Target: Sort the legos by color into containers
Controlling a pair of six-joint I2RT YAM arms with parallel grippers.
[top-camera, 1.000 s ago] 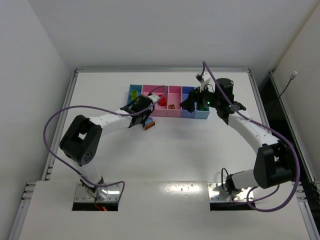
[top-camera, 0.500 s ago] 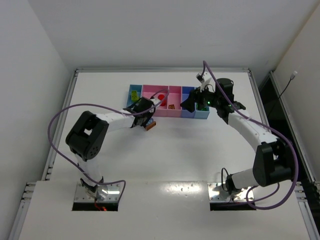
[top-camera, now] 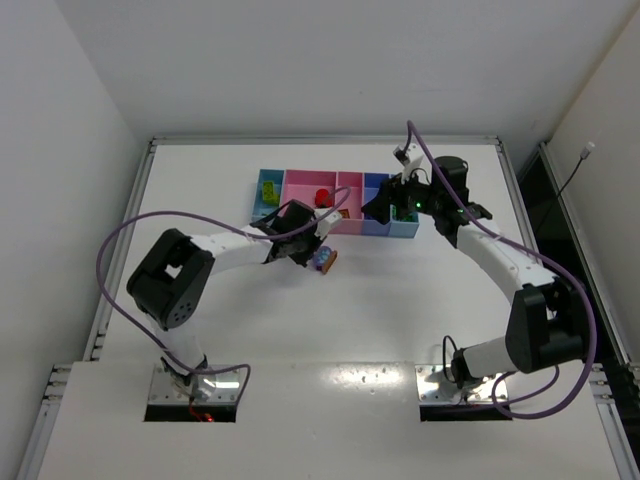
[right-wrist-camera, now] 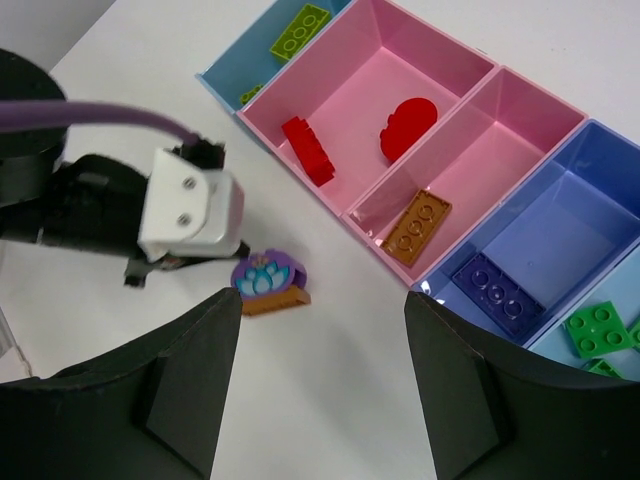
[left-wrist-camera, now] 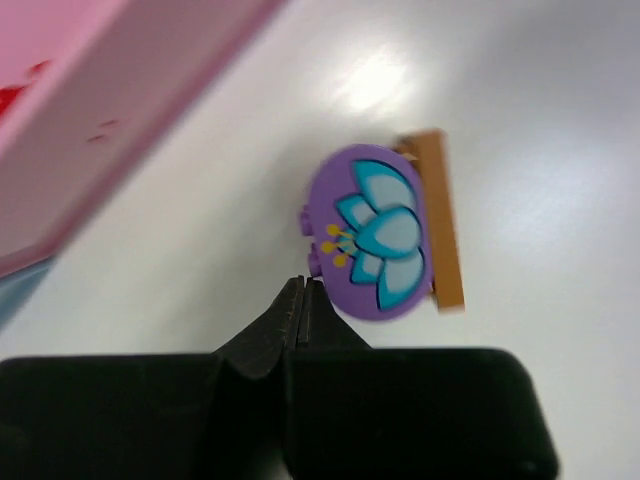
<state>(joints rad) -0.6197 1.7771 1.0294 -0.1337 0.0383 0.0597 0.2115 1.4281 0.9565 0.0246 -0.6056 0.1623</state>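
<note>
**Left gripper closed at edge of two-colour piece, outside the containers**

Left gripper (left-wrist-camera: 300,292): fingers pressed fully together, nothing between them. The tips sit just beside the rim of the purple flower lego (left-wrist-camera: 370,235). I cannot tell whether they actually touch it. Closed tips at a piece's edge look like a nudging posture rather than a pick (judgement).

Purple flower lego: a round tile standing against an orange plate (left-wrist-camera: 438,215), apparently joined to it. The pair lies on the table (top-camera: 400,300) just in front of the containers (right-wrist-camera: 390,55), nearest the pink compartments and inside none.

Likely reason it is out there: two colours joined match no single compartment. It probably needs separating or turning before a clean grasp.

Right gripper (right-wrist-camera: 320,390): fingers spread wide, empty. It hovers above the right-hand end of the containers and is well apart from the piece, which leaves the left arm room.

Inside the containers, a purple brick (right-wrist-camera: 495,293) lies in the periwinkle compartment. An orange brick (right-wrist-camera: 418,226) lies in the pink one beside it. These are the probable destinations.
</note>
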